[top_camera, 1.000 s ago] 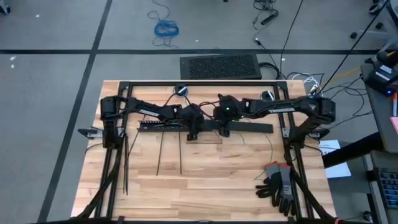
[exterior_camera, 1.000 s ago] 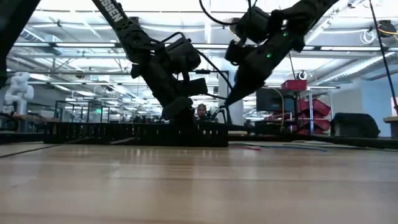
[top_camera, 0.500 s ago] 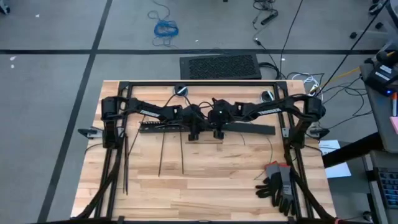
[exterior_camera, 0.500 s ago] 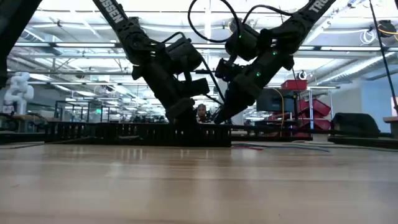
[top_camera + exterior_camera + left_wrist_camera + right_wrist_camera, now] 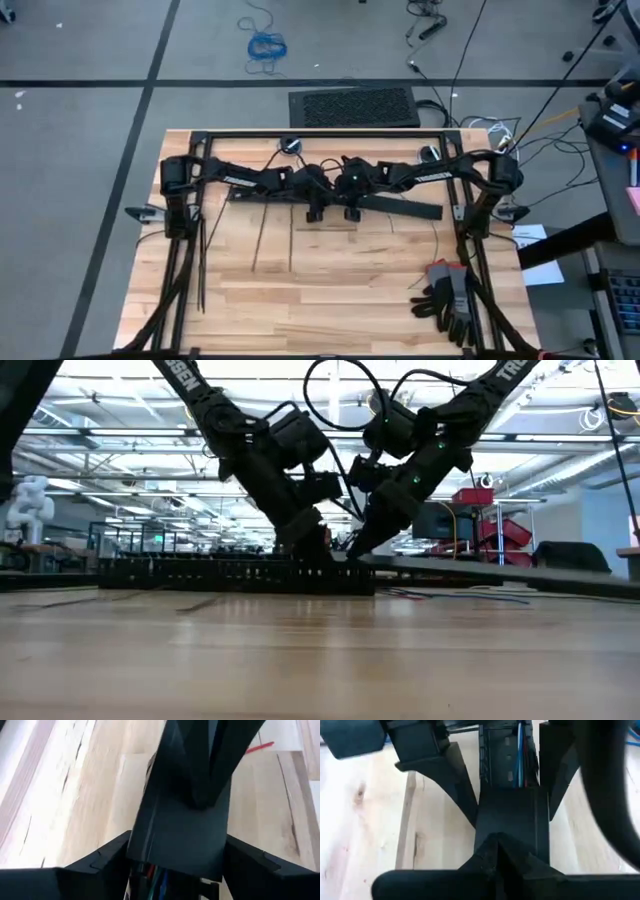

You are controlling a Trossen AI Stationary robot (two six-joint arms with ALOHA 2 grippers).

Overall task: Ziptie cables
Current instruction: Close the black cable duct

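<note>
A black slotted bar (image 5: 262, 194) lies left of the table's middle. The cables (image 5: 521, 755), thin blue and green wires, run inside it. A flat black bar (image 5: 405, 207) overlaps the slotted bar's right end and reaches toward the right. My left gripper (image 5: 315, 208) straddles that end of the slotted bar. My right gripper (image 5: 352, 208) is shut, its tips on the flat bar right beside the left one. Zipties (image 5: 260, 245) lie loose on the wood nearer the front. My left gripper has one finger (image 5: 455, 780) on each long side of the slotted bar (image 5: 485, 770), near its right end, coming from above and slanting from the left. The fingers lie across the bar. The flat bar (image 5: 175, 835) fills the gap between them. My right gripper presses its shut fingertips (image 5: 495, 847) onto the top face of the flat bar (image 5: 512, 815), at its left end, just behind the left fingers. It comes from above, slanting from the table's right. Whether it also pinches anything there, I cannot tell.
A pair of grey and black gloves (image 5: 450, 300) lies at the front right. Another long black strip (image 5: 202, 260) lies by the left arm's base. A black frame (image 5: 320, 133) borders the far edge. Bare wood fills the front half.
My right gripper has moved toward the table's left and down, closing in on my left gripper until its tips met the flat bar. The slotted bar has slid a little toward the right and the far edge with my left gripper.
</note>
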